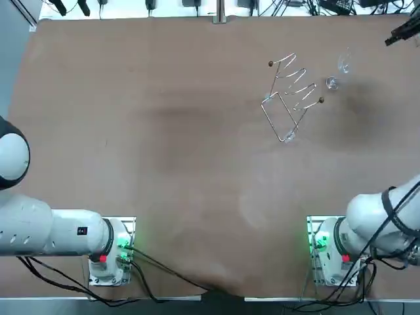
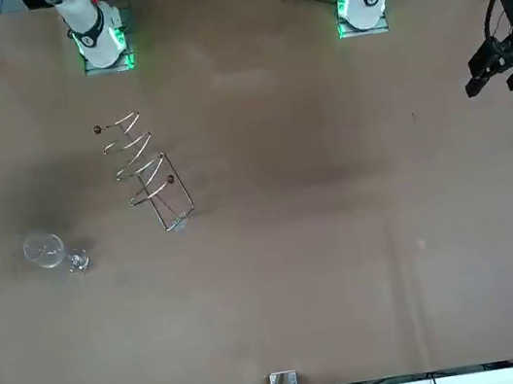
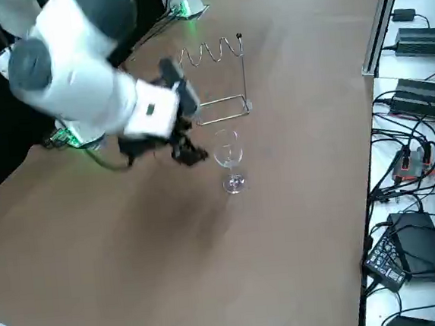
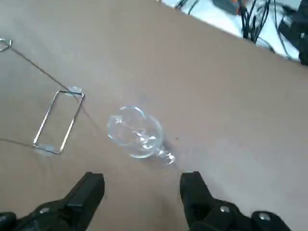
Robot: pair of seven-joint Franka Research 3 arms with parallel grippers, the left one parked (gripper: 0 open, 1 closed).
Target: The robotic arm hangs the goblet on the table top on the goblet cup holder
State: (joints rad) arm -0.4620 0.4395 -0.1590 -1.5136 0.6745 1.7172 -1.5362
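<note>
Clear goblet (image 3: 230, 160) upright beside wire holder (image 1: 293, 92).

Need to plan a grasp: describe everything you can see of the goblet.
The goblet is clear glass and looks empty, with a rounded bowl, a thin stem and a round foot. It stands upright with its foot on the brown table, close to the wire cup holder but apart from it. Only the table touches it. The right hand hovers beside it, open.
</note>
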